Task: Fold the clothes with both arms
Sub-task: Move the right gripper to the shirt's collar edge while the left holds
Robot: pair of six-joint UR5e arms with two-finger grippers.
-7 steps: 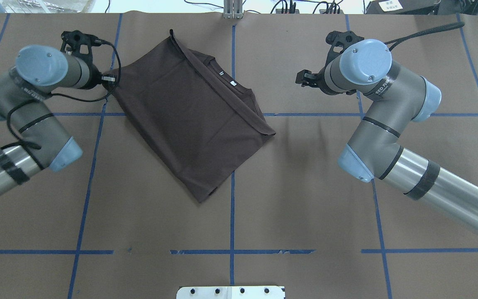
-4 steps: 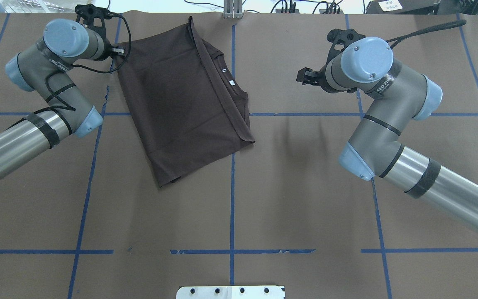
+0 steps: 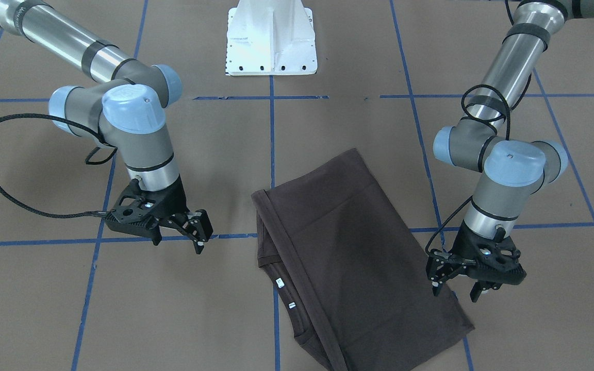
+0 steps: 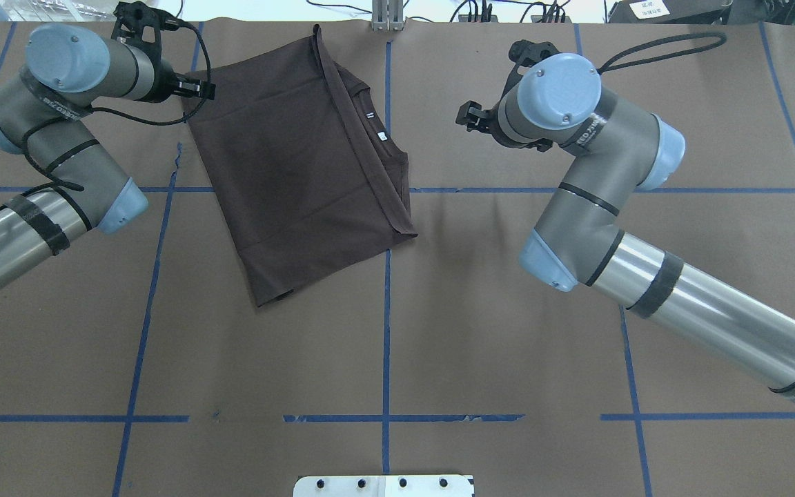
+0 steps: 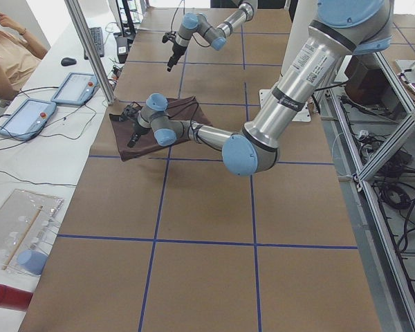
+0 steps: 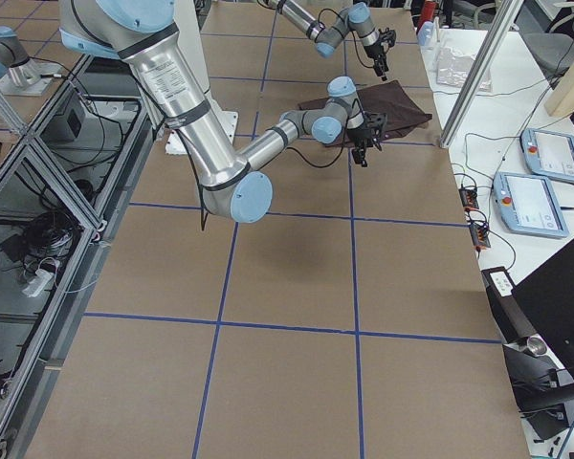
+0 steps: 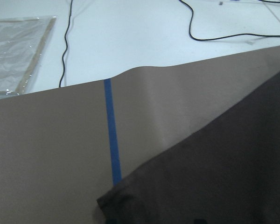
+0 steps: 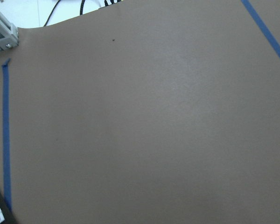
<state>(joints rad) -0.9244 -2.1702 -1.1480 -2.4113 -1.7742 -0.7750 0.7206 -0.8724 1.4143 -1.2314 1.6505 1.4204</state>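
The dark brown T-shirt [image 4: 301, 159] lies folded flat at the far left-centre of the table, its collar and white neck tags [image 4: 384, 136] on its right side. It also shows in the front view [image 3: 348, 268] and the left wrist view [image 7: 224, 177]. My left gripper [image 4: 199, 90] is open over the shirt's far-left edge, its fingers spread in the front view [image 3: 454, 288]. My right gripper [image 4: 466, 116] is open and empty, low over bare paper to the right of the shirt, apart from it [image 3: 201, 232].
Brown paper with blue tape lines [image 4: 386, 345] covers the table. The white pedestal base [image 3: 271, 36] stands at the near edge. An aluminium post [image 4: 387, 14], cables and tablets [image 5: 28, 117] lie beyond the far edge. An operator [image 5: 7, 48] sits there.
The left arm pulled the shirt towards the far left, turning it, and its gripper now stands open over the shirt's edge. The right arm moved left towards the shirt.
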